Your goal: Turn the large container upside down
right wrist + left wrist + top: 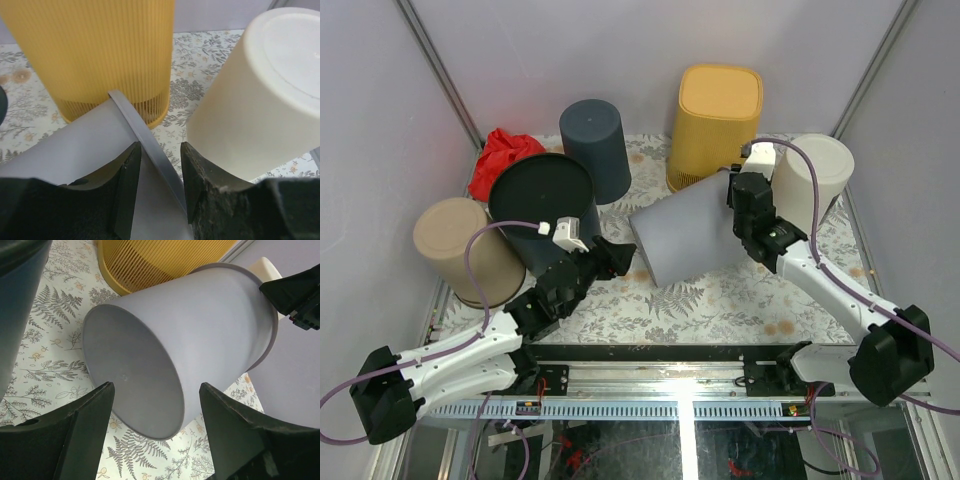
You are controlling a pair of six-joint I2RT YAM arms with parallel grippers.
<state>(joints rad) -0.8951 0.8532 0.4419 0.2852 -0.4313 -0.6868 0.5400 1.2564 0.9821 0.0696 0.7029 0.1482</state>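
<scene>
The right gripper (160, 150) is straddling the tilted large grey plastic container's (690, 235) far rim for tipping, its pinch possibly slack. The left gripper (156, 386), fingers spread, is waiting near to brace.

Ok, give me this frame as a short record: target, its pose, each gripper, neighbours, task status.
target: grey container
pose: tipped on its side, wide rim toward the right arm
right gripper: fingers either side of the rim; whether it grips is unclear
left gripper: open, facing the narrower end, not touching it
neighbours: yellow bin behind, cream bin beside the rim
status: not yet upside down
</scene>
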